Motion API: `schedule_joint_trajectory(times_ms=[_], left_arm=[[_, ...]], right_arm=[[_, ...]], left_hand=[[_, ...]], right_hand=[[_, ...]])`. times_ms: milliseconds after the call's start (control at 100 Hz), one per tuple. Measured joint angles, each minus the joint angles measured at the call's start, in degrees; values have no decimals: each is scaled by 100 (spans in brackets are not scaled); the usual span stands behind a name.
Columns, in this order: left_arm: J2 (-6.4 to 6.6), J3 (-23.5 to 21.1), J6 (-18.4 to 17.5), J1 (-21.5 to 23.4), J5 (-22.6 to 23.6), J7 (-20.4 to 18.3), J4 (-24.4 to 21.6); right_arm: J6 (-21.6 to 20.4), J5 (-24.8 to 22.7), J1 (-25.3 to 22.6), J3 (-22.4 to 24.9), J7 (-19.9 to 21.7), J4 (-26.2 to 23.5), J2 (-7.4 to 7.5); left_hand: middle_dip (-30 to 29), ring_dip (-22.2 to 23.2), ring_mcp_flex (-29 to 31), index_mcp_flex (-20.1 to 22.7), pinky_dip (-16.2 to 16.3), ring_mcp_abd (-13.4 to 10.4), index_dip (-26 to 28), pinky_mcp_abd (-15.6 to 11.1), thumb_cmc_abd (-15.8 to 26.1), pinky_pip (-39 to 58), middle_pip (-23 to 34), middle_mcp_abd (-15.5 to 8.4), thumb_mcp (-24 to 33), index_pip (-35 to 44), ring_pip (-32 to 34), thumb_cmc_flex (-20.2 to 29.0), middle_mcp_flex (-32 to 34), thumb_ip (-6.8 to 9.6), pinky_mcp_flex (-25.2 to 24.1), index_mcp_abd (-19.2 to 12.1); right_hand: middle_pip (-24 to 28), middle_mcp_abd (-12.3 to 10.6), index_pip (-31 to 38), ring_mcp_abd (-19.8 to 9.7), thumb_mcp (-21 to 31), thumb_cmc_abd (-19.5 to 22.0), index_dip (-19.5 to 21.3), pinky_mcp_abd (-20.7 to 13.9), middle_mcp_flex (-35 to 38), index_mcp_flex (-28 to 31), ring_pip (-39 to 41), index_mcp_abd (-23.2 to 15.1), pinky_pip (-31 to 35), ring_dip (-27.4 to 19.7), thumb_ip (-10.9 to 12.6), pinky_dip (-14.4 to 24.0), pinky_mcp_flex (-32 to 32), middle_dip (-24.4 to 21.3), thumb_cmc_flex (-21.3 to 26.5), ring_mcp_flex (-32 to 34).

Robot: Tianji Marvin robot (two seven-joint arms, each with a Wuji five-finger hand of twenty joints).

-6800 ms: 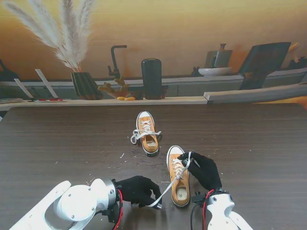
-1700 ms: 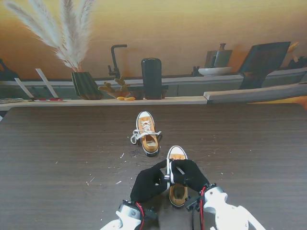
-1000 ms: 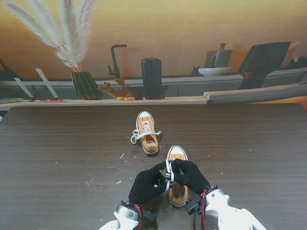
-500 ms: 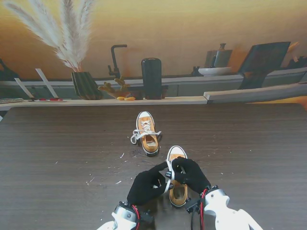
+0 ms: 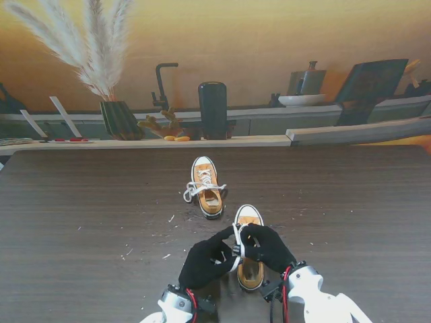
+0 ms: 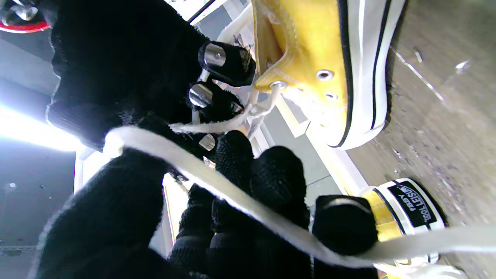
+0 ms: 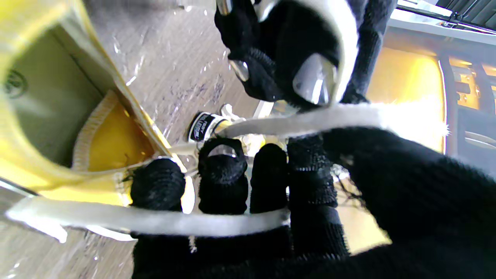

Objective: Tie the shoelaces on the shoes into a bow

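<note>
The near yellow shoe (image 5: 248, 217) lies toe away from me, mostly covered by both black-gloved hands. My left hand (image 5: 206, 262) and right hand (image 5: 269, 247) meet over its lacing, fingertips touching. A white shoelace (image 5: 236, 237) rises between them. In the left wrist view the lace (image 6: 240, 190) crosses my left fingers (image 6: 271, 182), and the right hand (image 6: 135, 66) pinches strands beside the shoe's eyelets (image 6: 310, 50). In the right wrist view a lace strand (image 7: 174, 223) lies across my right fingers (image 7: 223, 182). The far shoe (image 5: 206, 186) has a loose bow.
A dark wooden table (image 5: 350, 202) holds both shoes, with small white scraps (image 5: 168, 219) to the left of them. Behind its far edge, a shelf carries a vase of pampas grass (image 5: 118, 118), a black cylinder (image 5: 213, 110) and kitchenware.
The hands, first apart with the lace stretched between them, came together over the near shoe. In the last second they have shifted only slightly, still closed on the lace.
</note>
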Motion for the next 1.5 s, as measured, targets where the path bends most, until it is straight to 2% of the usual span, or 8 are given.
schedule_joint_trajectory(times_ms=[290,560,830,870,950,1060,1180,1500], left_arm=[[-47,21,-153,-26,-45,22,102],[-65,22,-520,-79,-58,-39,163],[-64,8,-547,-92,-47,-75,167],[-60,8,-516,-92,-23,-58,164],[-50,8,-449,-92,38,-20,159],[-34,7,-386,-89,72,-2,148],[-24,-10,-322,-60,66,-9,124],[15,-80,-174,17,192,-9,23]], right_arm=[[144,176,11,17,212,-23,40],[208,197,69,65,528,-69,110],[272,193,81,97,679,-69,159],[273,185,79,98,684,-63,163],[272,173,71,99,684,-51,167],[249,106,49,124,714,-46,173],[215,35,37,146,760,-45,187],[161,-19,19,167,794,-44,198]], left_hand=[[-130,10,-75,-80,102,59,-83,3,111,-79,-26,63,13,-120,-71,-59,-157,0,-183,-2],[-131,64,-136,-143,182,70,-45,5,81,-129,-28,66,354,217,-73,-46,-162,3,-205,-4],[224,68,-136,-272,241,71,1046,8,-140,-136,-137,67,335,1719,-73,123,-146,-54,-212,-23],[226,68,-136,-334,242,71,1384,10,-194,-138,-140,66,295,2138,-73,136,-133,-96,-219,-290],[229,68,-136,-434,242,71,1930,143,-199,-139,-141,66,-81,2691,-73,335,-128,-156,-227,-434],[232,69,-136,-580,243,71,2589,151,-207,-140,-142,66,-525,3516,-73,510,-128,-201,-239,-687],[237,69,-136,-624,244,71,3258,153,-211,-140,-143,67,-675,4434,-73,522,-128,-208,-241,-1014],[270,69,-247,-618,245,71,3467,153,-203,-204,-165,67,-822,4742,-126,557,-128,-208,-332,-1205]], right_hand=[[-62,68,0,57,0,0,0,7,2,0,-56,39,-1,0,50,-2,1,-4,-1,134],[-69,70,0,57,-2,69,0,8,34,5,-56,39,-1,0,50,-4,1,-4,-31,134],[-74,77,-8,57,-4,140,0,8,61,162,-56,150,-1,0,50,-4,2,-5,-90,134],[-74,79,-11,57,-5,163,0,8,62,170,-56,153,-1,0,50,-4,2,-5,-90,134],[-115,83,-15,57,-6,182,0,8,62,171,-57,171,-1,0,99,-4,2,-5,-90,134],[-136,87,-19,57,-5,186,0,8,62,171,-57,178,-1,0,99,-7,2,-5,-90,134],[-196,87,-37,57,-9,187,-7,7,62,171,-57,178,-1,0,99,-9,2,-5,-90,134],[-211,87,-109,56,-12,187,-46,6,63,105,-58,155,-44,0,99,-20,-71,-6,-83,123]])
